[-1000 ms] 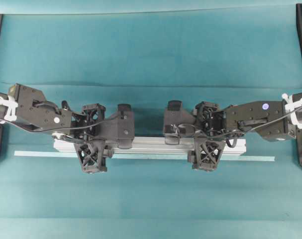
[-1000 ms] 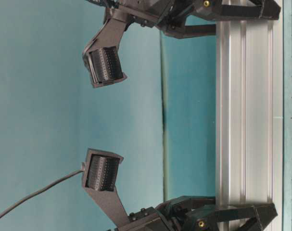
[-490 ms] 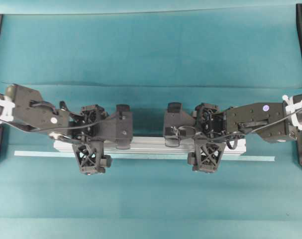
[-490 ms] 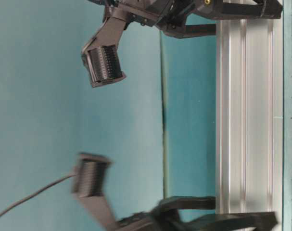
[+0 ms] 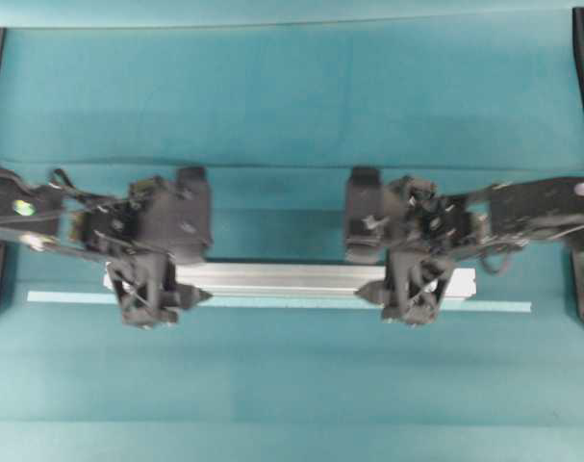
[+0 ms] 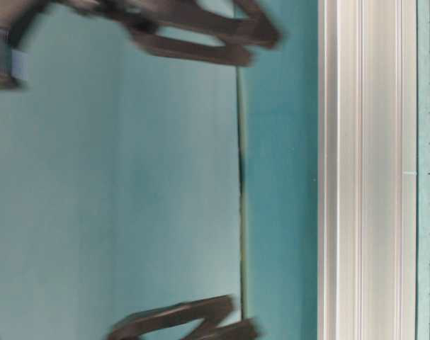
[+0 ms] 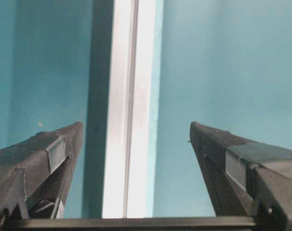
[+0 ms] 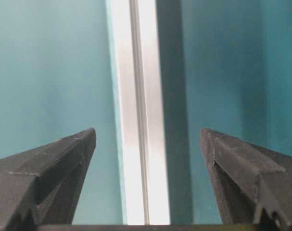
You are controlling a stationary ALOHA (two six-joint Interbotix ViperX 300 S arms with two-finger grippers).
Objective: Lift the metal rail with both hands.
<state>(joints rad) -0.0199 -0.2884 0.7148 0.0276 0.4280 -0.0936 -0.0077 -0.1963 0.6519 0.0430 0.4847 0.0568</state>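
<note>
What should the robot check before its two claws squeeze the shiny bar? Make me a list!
1. Left gripper open: ok, fingers spread wide.
2. Right gripper open: ok.
3. Metal rail between each gripper's fingers: ok in both wrist views, with gaps on either side.
4. Grippers near opposite ends of the rail: ok in the overhead view.
5. Pale teal strip outside the grasp: cannot tell; it lies right alongside the rail.
6. Fingers low enough to clamp the rail: not yet; they are still well above it.

Count: one metal rail [image 5: 282,278], one pale-teal strip [image 5: 292,304], one left gripper [image 5: 147,289], one right gripper [image 5: 414,289].
</note>
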